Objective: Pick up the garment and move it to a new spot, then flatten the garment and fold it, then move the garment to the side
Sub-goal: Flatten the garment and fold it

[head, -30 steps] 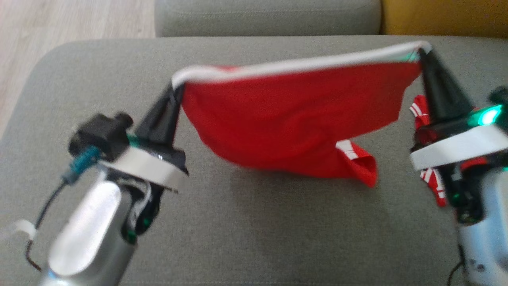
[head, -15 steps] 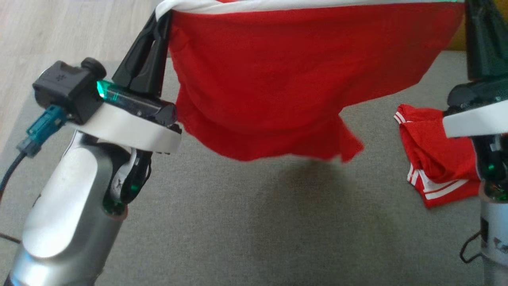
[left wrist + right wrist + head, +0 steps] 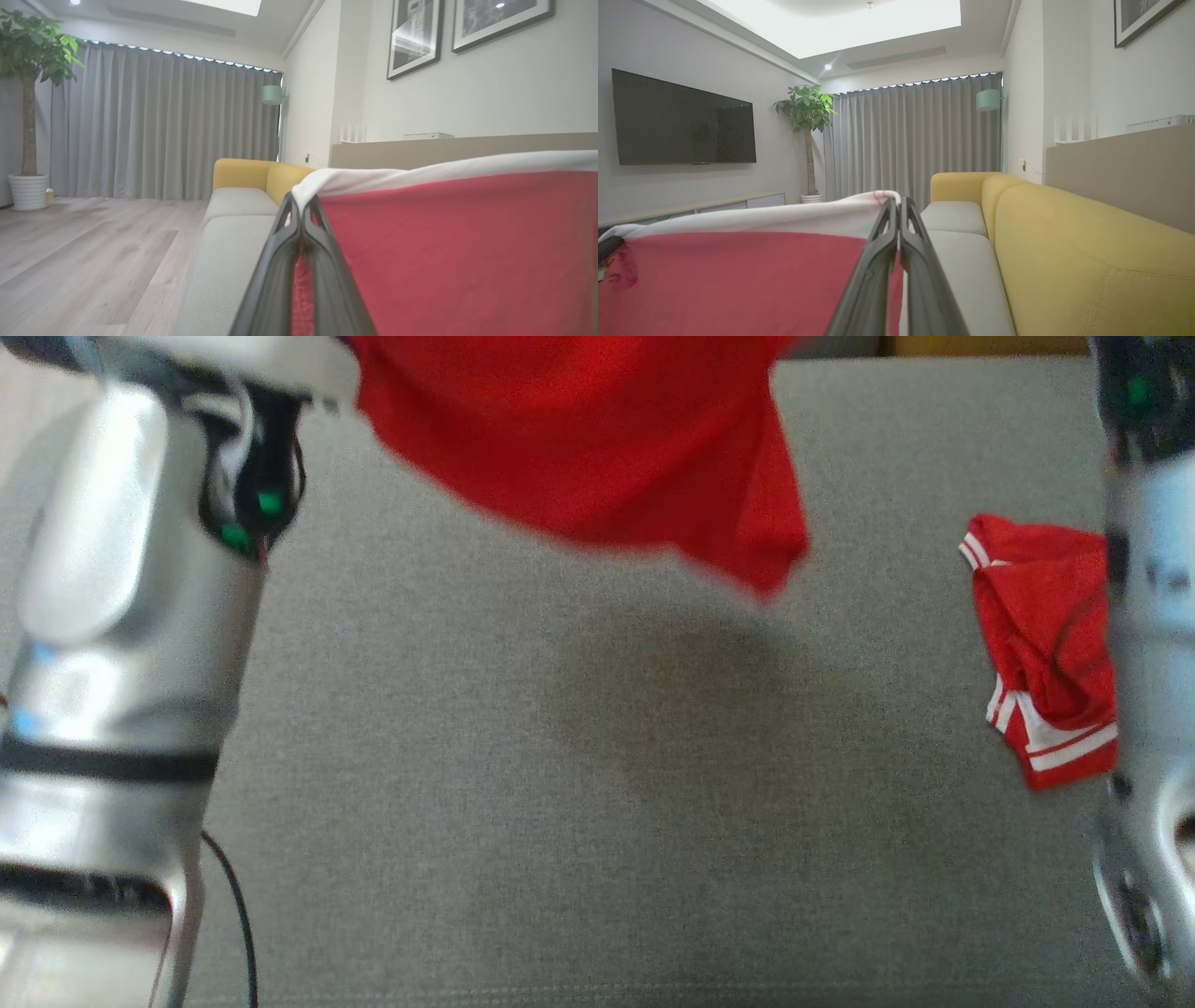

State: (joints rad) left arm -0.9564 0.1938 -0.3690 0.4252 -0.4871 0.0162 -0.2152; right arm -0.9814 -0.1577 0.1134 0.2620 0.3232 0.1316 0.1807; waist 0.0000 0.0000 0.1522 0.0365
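The garment (image 3: 597, 448) is red with a white waistband and hangs stretched between my two arms, clear of the grey cushion (image 3: 560, 784). In the left wrist view my left gripper (image 3: 301, 210) is shut on the waistband's corner, with the red cloth (image 3: 458, 252) spreading right. My right gripper (image 3: 896, 207) is shut on the other waistband corner, the cloth (image 3: 738, 280) spreading left. In the head view the lowest fold hangs at centre above its shadow, and the fingertips are beyond the top edge.
A second red garment with white stripes (image 3: 1046, 644) lies crumpled on the cushion beside my right forearm (image 3: 1148, 663). My left forearm (image 3: 121, 616) rises at the left. A yellow sofa section (image 3: 1064, 242) adjoins the grey seat; wood floor (image 3: 84, 261) lies to the left.
Both grippers have lifted the garment higher, out past the top of the head view. Its hem has come off the cushion.
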